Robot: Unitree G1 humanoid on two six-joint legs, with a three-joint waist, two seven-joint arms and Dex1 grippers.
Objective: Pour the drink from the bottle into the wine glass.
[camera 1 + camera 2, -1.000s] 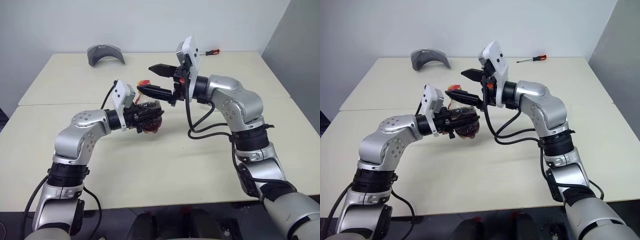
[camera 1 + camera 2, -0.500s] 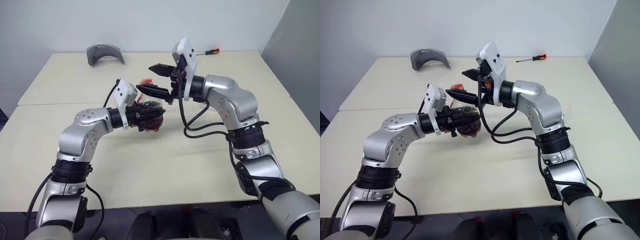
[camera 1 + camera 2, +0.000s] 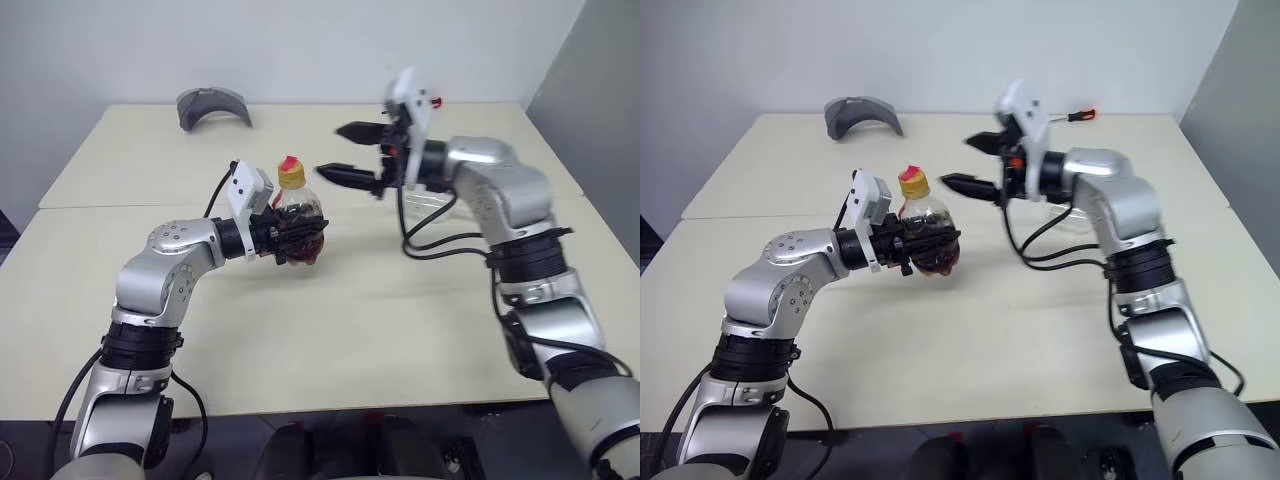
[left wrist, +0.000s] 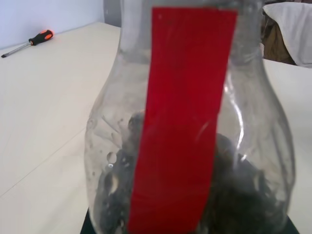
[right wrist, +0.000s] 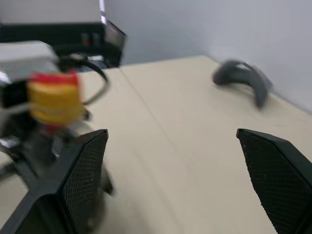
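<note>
My left gripper [image 3: 288,232] is shut on the belly of the small clear bottle [image 3: 298,212], holding it upright just above the table. The yellow-and-red cap [image 3: 290,174] is on. A red strip label [image 4: 185,122] runs down the bottle, and the dark drink [image 4: 239,195] lies in its lower part. My right gripper [image 3: 331,151] hangs open in the air to the right of the cap, apart from it, with nothing between its fingers [image 5: 83,165]. The wine glass [image 3: 1076,217] stands on the table behind my right forearm, mostly hidden.
A grey curved object [image 3: 212,105] lies at the table's far left. An orange-handled screwdriver [image 3: 1081,114] lies near the far edge, behind my right hand. Black cables [image 3: 430,245] hang from my right arm over the table [image 3: 330,330].
My right gripper has swung to the right, away from the bottle's top, staying open. The cap it was covering now shows. The left gripper and bottle have kept still.
</note>
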